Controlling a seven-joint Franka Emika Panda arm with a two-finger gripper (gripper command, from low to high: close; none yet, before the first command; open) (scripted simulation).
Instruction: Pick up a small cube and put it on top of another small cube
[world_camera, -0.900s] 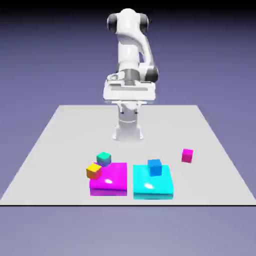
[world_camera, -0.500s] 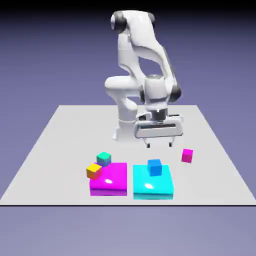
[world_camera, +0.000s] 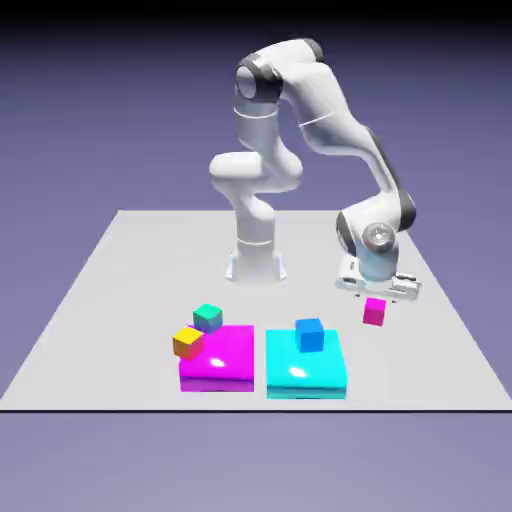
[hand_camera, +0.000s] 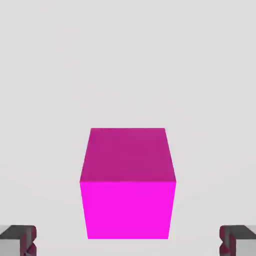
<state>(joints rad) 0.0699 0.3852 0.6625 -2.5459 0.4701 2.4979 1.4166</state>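
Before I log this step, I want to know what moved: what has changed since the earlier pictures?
The arm swung from above the table's middle toward the exterior view's right and came down; the gripper now hangs open just above the small magenta cube, its fingers wide on either side. Nothing has been grasped. All the cubes and both flat blocks stayed put.

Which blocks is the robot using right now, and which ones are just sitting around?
For the job:
- tool, open, right above the small magenta cube
- a second small cube to stack on; I can't tell which

Lying about:
- big magenta block
- big cyan block
- table
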